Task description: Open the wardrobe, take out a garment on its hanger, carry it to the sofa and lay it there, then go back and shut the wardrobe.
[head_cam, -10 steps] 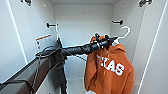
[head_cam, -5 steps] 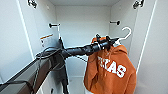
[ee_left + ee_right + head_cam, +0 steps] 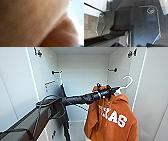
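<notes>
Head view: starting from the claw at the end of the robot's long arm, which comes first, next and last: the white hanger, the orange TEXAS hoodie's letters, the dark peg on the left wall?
From the left gripper:
1. The hanger, just beside it, hook upward.
2. The hoodie's letters, below it.
3. The dark peg, far off on the wardrobe's left wall.

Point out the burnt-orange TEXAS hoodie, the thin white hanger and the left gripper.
burnt-orange TEXAS hoodie (image 3: 112,118): head view, chest by the white letters.
thin white hanger (image 3: 129,80): head view, curved hook top.
left gripper (image 3: 115,89): head view, tip at the hanger's neck.

Black left arm (image 3: 75,99), looped cables.
Dark wrist plate (image 3: 144,26), silver corner screws, pale edge trim, jointed bar beside.
</notes>
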Available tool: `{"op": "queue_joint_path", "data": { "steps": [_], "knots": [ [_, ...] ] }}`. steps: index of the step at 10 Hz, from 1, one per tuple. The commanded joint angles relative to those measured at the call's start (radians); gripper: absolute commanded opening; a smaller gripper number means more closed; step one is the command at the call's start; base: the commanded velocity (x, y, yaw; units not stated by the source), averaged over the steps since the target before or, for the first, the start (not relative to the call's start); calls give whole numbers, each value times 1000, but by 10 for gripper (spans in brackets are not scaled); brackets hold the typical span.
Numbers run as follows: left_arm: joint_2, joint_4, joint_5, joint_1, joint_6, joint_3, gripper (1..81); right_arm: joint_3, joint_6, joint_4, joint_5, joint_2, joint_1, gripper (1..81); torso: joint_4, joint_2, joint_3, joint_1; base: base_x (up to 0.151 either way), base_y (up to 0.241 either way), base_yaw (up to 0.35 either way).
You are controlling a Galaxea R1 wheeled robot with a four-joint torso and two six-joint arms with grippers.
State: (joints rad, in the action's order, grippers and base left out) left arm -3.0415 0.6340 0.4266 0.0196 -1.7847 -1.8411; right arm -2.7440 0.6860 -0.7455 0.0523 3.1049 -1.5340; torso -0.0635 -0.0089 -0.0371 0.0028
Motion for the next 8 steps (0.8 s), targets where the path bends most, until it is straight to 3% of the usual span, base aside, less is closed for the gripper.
{"op": "queue_joint_path", "data": {
  "steps": [1, 4, 5, 8],
  "knots": [
    [12, 15, 44, -194, 16, 36, 10, 8, -2, -5, 27, 8, 54, 811, 0, 0, 0, 0, -126, 0, 0],
    [27, 18, 46, -191, 18, 62, 10, 8, -2, -5, 23, 8, 54, 811, 0, 0, 124, 0, -126, 0, 0],
    [29, 18, 46, -192, 18, 63, 10, 8, -2, -5, 21, 8, 53, 811, 0, 0, 24, -1, -126, 0, 0],
    [30, 19, 46, -191, 19, 85, 10, 8, -2, -5, 21, 7, 51, 811, 0, 0, 61, 0, -128, 0, 0]
  ]
}}
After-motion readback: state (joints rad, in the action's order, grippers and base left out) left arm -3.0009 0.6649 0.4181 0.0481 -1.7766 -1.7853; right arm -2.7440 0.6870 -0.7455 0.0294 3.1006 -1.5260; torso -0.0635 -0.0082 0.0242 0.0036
